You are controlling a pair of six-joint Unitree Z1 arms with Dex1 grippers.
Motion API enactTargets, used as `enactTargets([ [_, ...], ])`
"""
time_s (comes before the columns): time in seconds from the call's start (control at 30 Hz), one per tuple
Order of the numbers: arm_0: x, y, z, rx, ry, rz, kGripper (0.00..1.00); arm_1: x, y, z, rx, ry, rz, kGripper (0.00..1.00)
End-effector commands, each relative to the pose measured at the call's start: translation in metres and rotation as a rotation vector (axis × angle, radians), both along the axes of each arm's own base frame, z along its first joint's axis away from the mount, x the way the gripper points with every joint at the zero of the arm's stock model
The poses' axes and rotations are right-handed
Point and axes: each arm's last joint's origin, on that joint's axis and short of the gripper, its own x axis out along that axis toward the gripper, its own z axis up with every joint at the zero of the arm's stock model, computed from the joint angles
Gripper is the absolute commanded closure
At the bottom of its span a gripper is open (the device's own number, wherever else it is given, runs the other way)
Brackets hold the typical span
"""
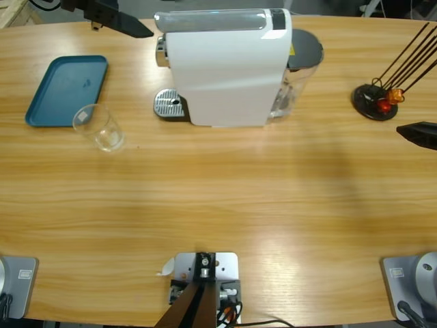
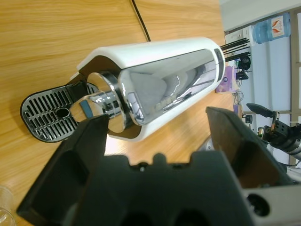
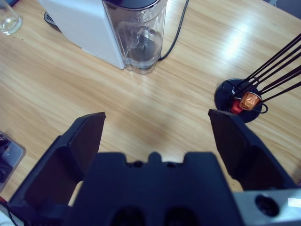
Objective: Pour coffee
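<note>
No coffee shows anywhere; it is out of view. A clear tumbler (image 1: 99,128) stands on the table left of the white coffee machine (image 1: 225,68), and I see no dark liquid in it. The same tumbler (image 3: 9,19) sits at the top left of the right wrist view. My left gripper (image 1: 133,26) hangs open at the table's far left edge, facing the machine's chrome spout (image 2: 101,106) and drip tray (image 2: 47,115). Open and holding nothing, my right gripper (image 1: 418,133) is at the right edge, near the capsule stand (image 1: 374,102).
A blue tray (image 1: 67,89) lies at the far left, behind the tumbler. The machine's water tank (image 3: 138,42) and black cable (image 3: 176,30) are at its right end. Orange-red capsules (image 3: 247,101) sit on the stand's black base, and thin black rods rise from it.
</note>
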Motion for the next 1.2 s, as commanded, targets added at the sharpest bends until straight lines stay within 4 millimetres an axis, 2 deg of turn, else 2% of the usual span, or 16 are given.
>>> enactTargets([
  [0.03,0.019,0.004,-0.022,0.029,0.045,0.040,0.475,0.008,0.003,-0.005,-0.022,0.028,-0.010,0.000],
  [0.1,0.022,0.006,-0.023,0.030,0.049,0.050,0.499,0.007,0.003,-0.005,-0.021,0.027,-0.009,0.000],
  [0.17,0.024,0.008,-0.024,0.033,0.050,0.055,0.589,0.007,0.003,-0.004,-0.019,0.024,-0.009,0.000],
  [0.23,0.026,0.007,-0.028,0.042,0.054,0.058,0.731,0.007,0.003,-0.004,-0.019,0.024,-0.009,0.000],
  [0.3,0.027,0.006,-0.031,0.047,0.062,0.057,0.751,0.007,0.003,-0.004,-0.019,0.024,-0.010,0.000],
  [0.33,0.027,0.006,-0.032,0.048,0.063,0.056,0.842,0.007,0.003,-0.004,-0.019,0.024,-0.010,0.000],
  [0.4,0.027,0.007,-0.033,0.049,0.065,0.056,0.918,0.007,0.003,-0.004,-0.019,0.023,-0.010,0.000],
  [0.43,0.027,0.007,-0.032,0.048,0.064,0.056,0.990,0.007,0.003,-0.004,-0.019,0.023,-0.010,0.000],
  [0.63,0.023,0.008,-0.024,0.070,0.022,0.075,1.000,0.007,0.003,-0.004,-0.020,0.025,-0.011,0.000],
  [0.77,0.017,0.002,-0.020,0.104,-0.042,0.039,1.000,0.007,0.003,-0.005,-0.021,0.026,-0.011,0.000],
  [1.07,0.015,-0.003,-0.024,0.040,0.002,-0.045,1.000,0.007,0.003,-0.005,-0.021,0.026,-0.012,0.000],
  [1.1,0.015,-0.002,-0.023,0.036,0.001,-0.044,0.882,0.007,0.003,-0.005,-0.021,0.026,-0.012,0.000],
  [1.13,0.015,0.001,-0.021,0.034,-0.003,-0.039,0.384,0.007,0.003,-0.005,-0.021,0.027,-0.011,0.000],
  [1.17,0.014,0.004,-0.017,0.032,-0.012,-0.030,0.116,0.007,0.003,-0.005,-0.020,0.026,-0.012,0.000],
  [1.2,0.013,0.009,-0.012,0.033,-0.026,-0.013,0.019,0.007,0.003,-0.005,-0.021,0.026,-0.012,0.000],
])
